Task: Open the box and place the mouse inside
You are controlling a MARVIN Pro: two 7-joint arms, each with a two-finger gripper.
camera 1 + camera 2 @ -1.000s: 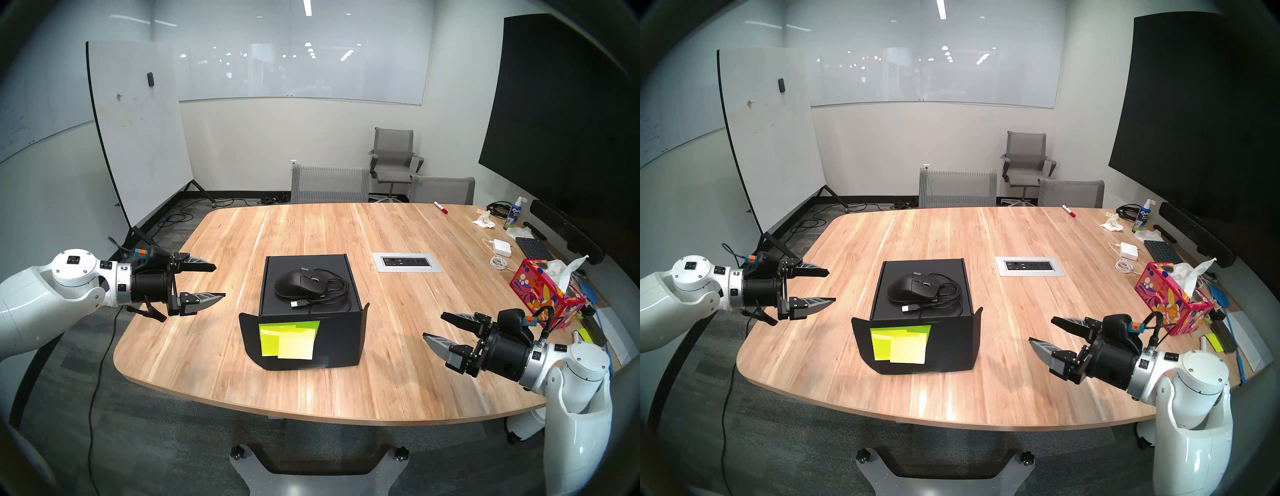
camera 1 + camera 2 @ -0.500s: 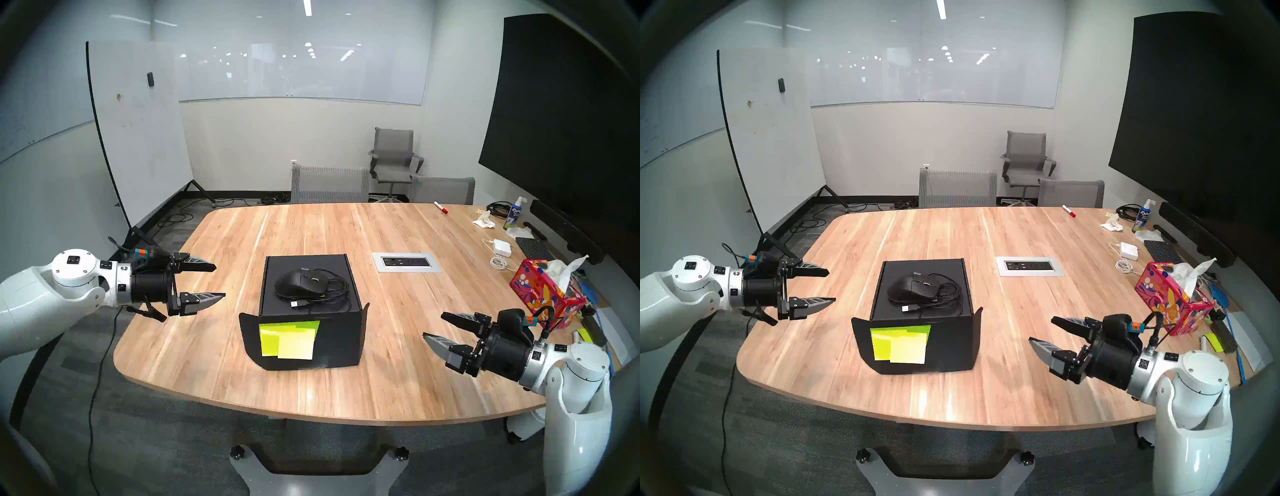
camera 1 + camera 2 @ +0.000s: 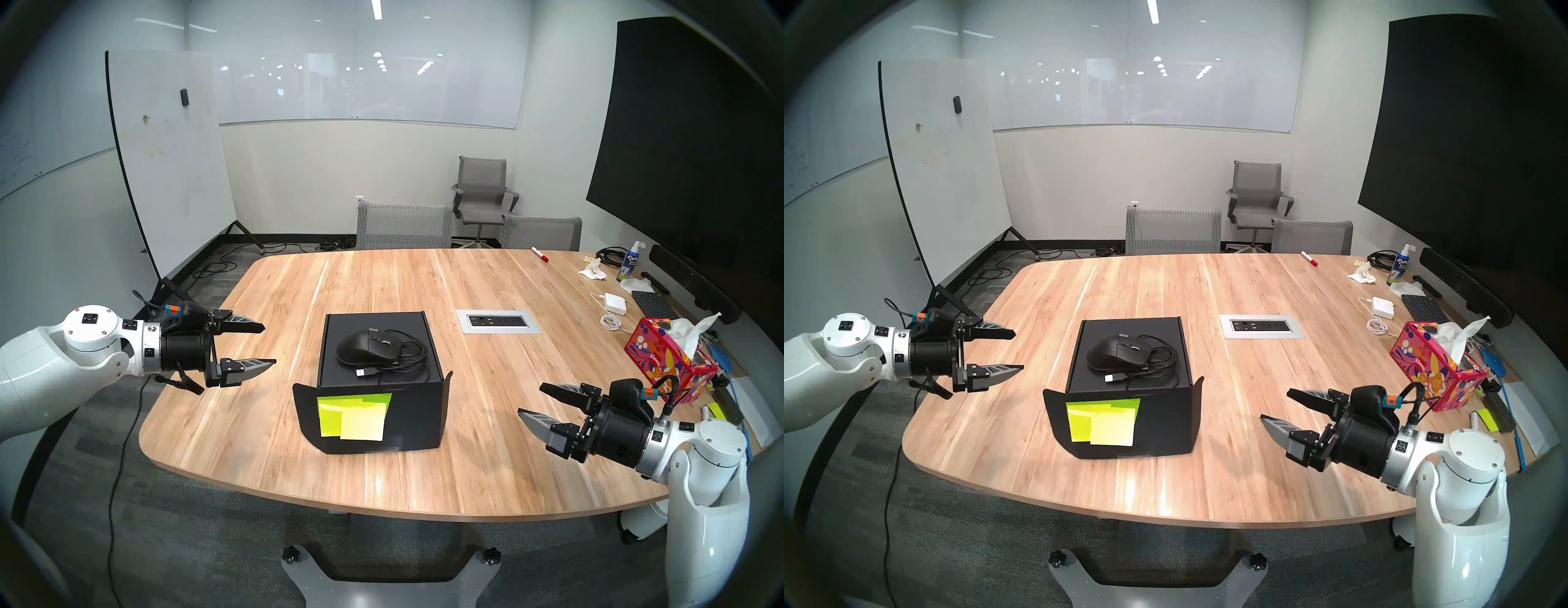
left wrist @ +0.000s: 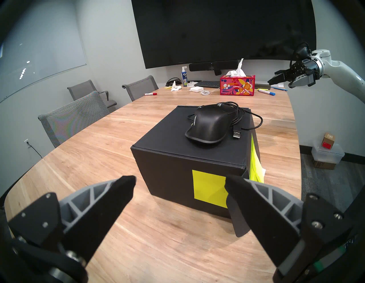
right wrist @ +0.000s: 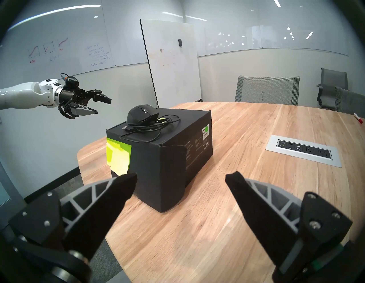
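A matte black box (image 3: 418,409) stands closed at the middle of the wooden table (image 3: 488,458). Its front flap hangs down, with yellow-green sticky notes (image 3: 354,414) on it. The black wired mouse (image 3: 360,346) lies on the lid (image 4: 158,144), and its cable (image 3: 409,354) is coiled beside it. My left gripper (image 3: 270,344) hovers open and empty to the left of the box, pointing at it. To the box's right my right gripper (image 3: 529,398) is open and empty too. Both wrist views show the box (image 5: 197,146) and the mouse (image 5: 141,115) ahead of their spread fingers.
A power outlet panel (image 3: 497,321) is set into the table right of the box. A red floral tissue box (image 3: 666,361), a white charger (image 3: 615,303), a keyboard (image 3: 653,303) and a spray bottle (image 3: 630,263) crowd the right edge. Chairs (image 3: 403,225) stand behind and a whiteboard (image 3: 169,157) at the left.
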